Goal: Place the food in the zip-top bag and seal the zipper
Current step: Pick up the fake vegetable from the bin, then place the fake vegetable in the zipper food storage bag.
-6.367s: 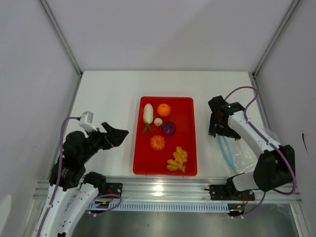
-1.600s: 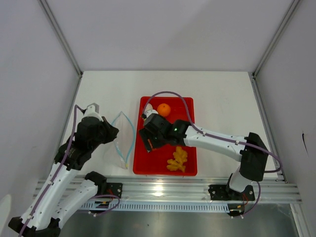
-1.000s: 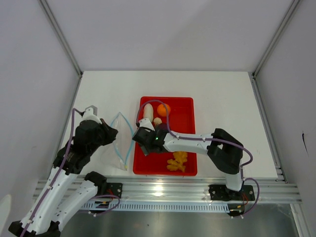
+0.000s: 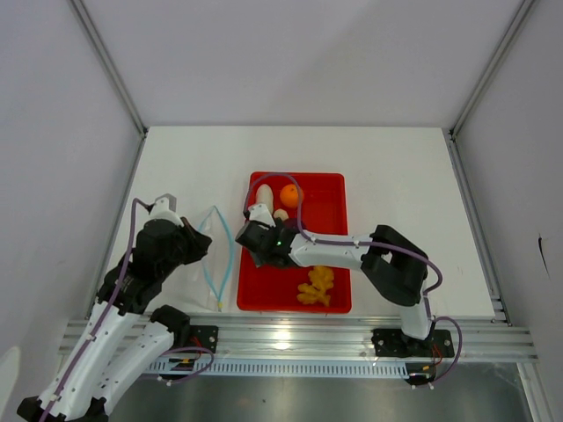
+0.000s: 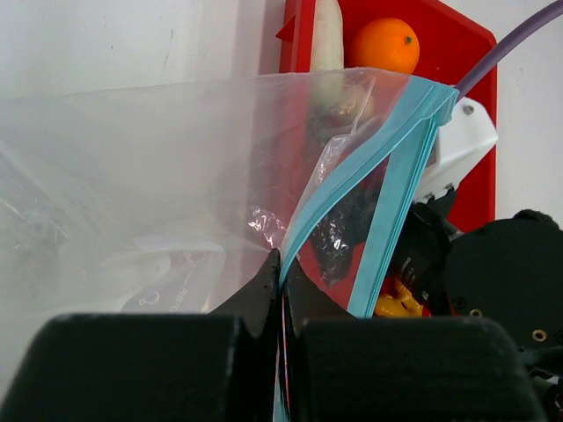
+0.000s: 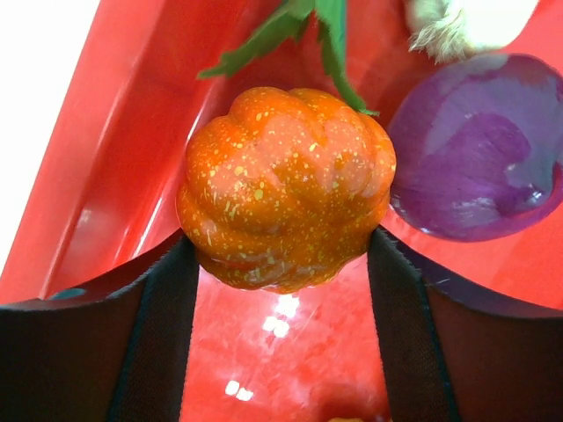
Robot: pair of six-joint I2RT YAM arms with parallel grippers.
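Note:
The orange pumpkin (image 6: 286,185) sits low in the red tray (image 6: 106,149) between the fingers (image 6: 163,308) of my right gripper (image 6: 280,242), which touch both its flanks. Beside it lie the purple onion (image 6: 475,167), the garlic (image 6: 457,22) and the radish's green stem (image 6: 299,26). From above, the right gripper (image 4: 257,246) covers the pumpkin. The orange (image 4: 289,195), the radish (image 4: 263,193) and the ginger (image 4: 317,286) lie in the tray. Left of the tray, my left gripper (image 4: 198,242) is shut on the zipper (image 5: 352,185) of the zip-top bag (image 5: 158,176), whose mouth gapes toward the tray.
The red tray (image 4: 339,211) stands mid-table with its left rim close to the bag's mouth. White walls and aluminium posts (image 4: 110,66) enclose the table. The right arm (image 4: 396,264) reaches across the tray's near half.
The right gripper has moved a long way toward the tray's left rim and its jaws have narrowed onto the pumpkin. The left gripper has closed on the bag, nudged a little nearer.

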